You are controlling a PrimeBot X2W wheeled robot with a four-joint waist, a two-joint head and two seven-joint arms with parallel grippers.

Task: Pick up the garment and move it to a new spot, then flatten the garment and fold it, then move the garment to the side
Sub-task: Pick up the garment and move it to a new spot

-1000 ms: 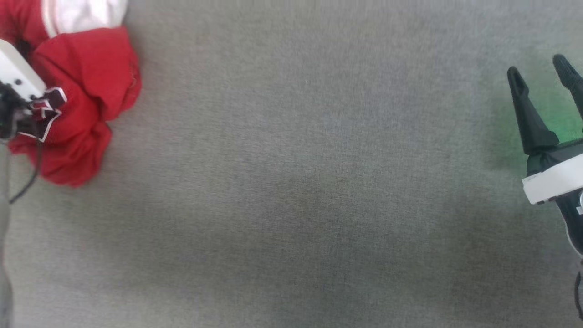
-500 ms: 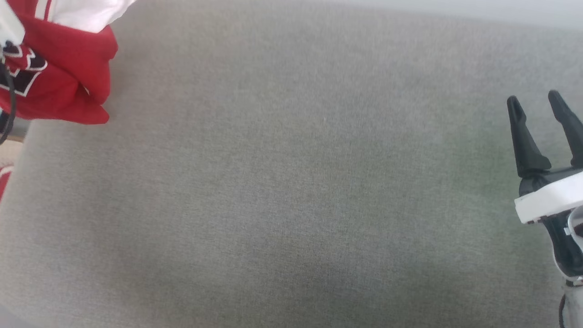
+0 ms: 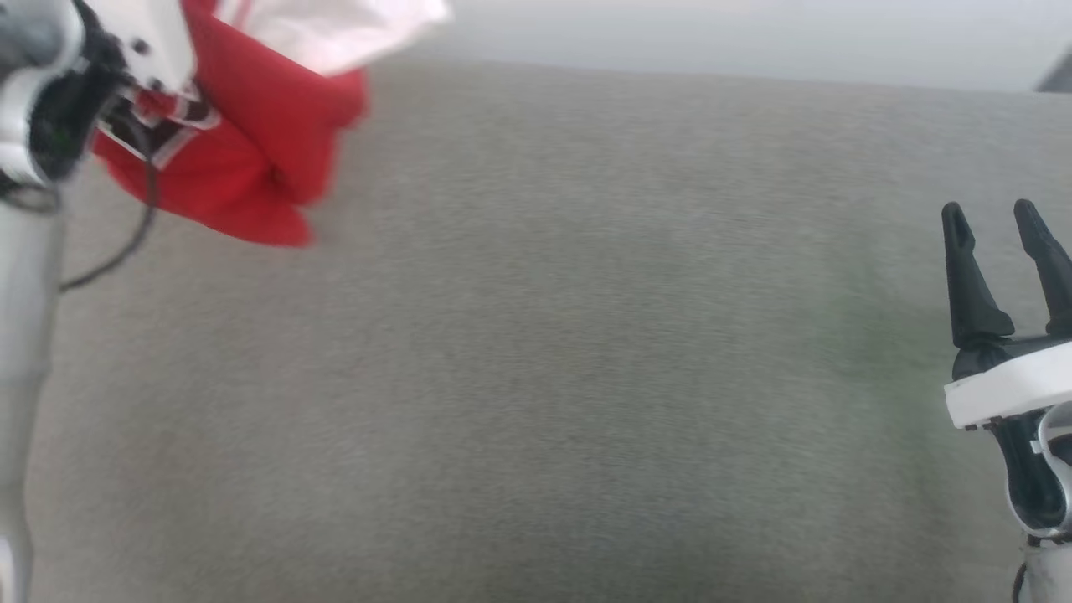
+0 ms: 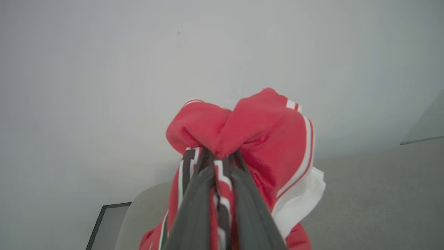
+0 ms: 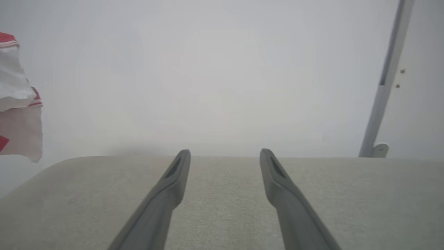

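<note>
The garment point(image 3: 251, 142), red with a white sleeve and striped trim, hangs bunched at the head view's top left, lifted off the grey surface. My left gripper point(image 4: 218, 158) is shut on a fold of the garment point(image 4: 256, 125); its two dark fingers pinch the cloth in the left wrist view. In the head view the fingers are out of frame. My right gripper point(image 3: 992, 222) stands open at the right edge, nothing between its fingers. From the right wrist view, my right gripper point(image 5: 224, 153) points across the surface, and the garment point(image 5: 15, 90) hangs at the far left.
A wide grey fabric-covered surface point(image 3: 569, 352) spans the head view, with its far edge against a pale wall point(image 3: 754, 38). A grey upright bar point(image 5: 383, 83) stands at the right in the right wrist view. A dark-framed panel point(image 4: 107, 225) sits low left in the left wrist view.
The head view has tilted up, so the surface's far edge and wall now show. The garment has come up off the surface and moved right in my left gripper. The right gripper stays open.
</note>
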